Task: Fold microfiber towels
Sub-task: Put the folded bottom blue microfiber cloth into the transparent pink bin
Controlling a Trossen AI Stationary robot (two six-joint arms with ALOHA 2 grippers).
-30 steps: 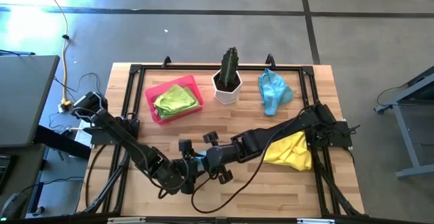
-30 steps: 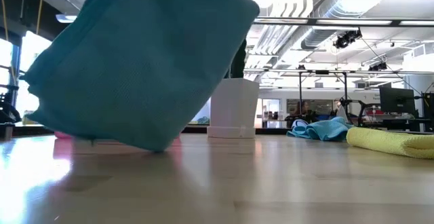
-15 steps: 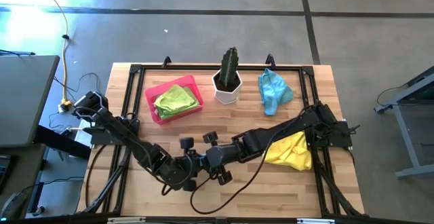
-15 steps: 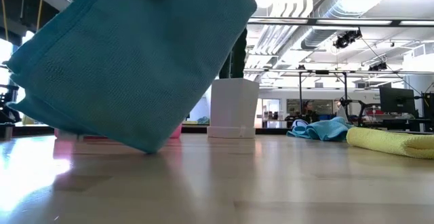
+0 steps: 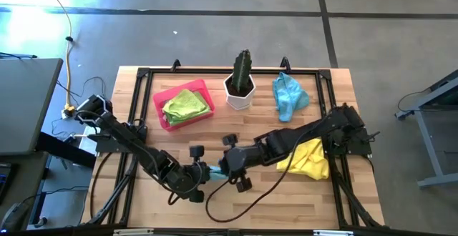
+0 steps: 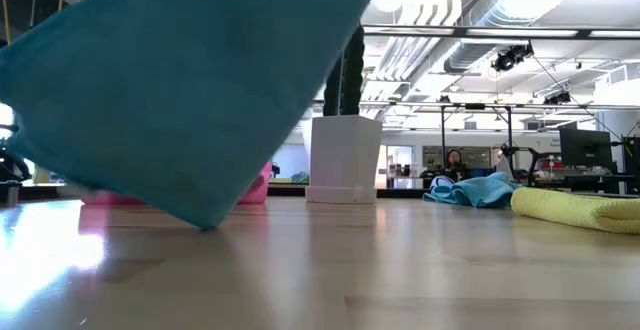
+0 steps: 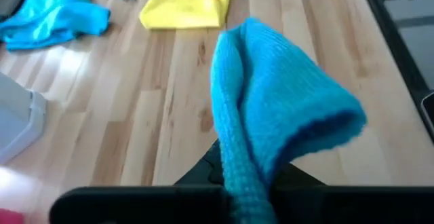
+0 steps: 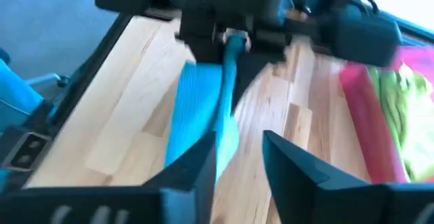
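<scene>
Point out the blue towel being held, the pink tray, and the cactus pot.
blue towel (image 7: 271, 108), left wrist view, on the middle of the folded cloth.
pink tray (image 5: 159, 109), high view, on its left rim beside the green towel.
cactus pot (image 6: 345, 160), low view, on the white pot's front wall.

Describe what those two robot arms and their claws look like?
Both arms are dark, nearly black, jointed segments rising from a black frame at the table's sides. Thin black cables loop beside them. The left gripper and right gripper each end in two flat, dark fingers.
</scene>
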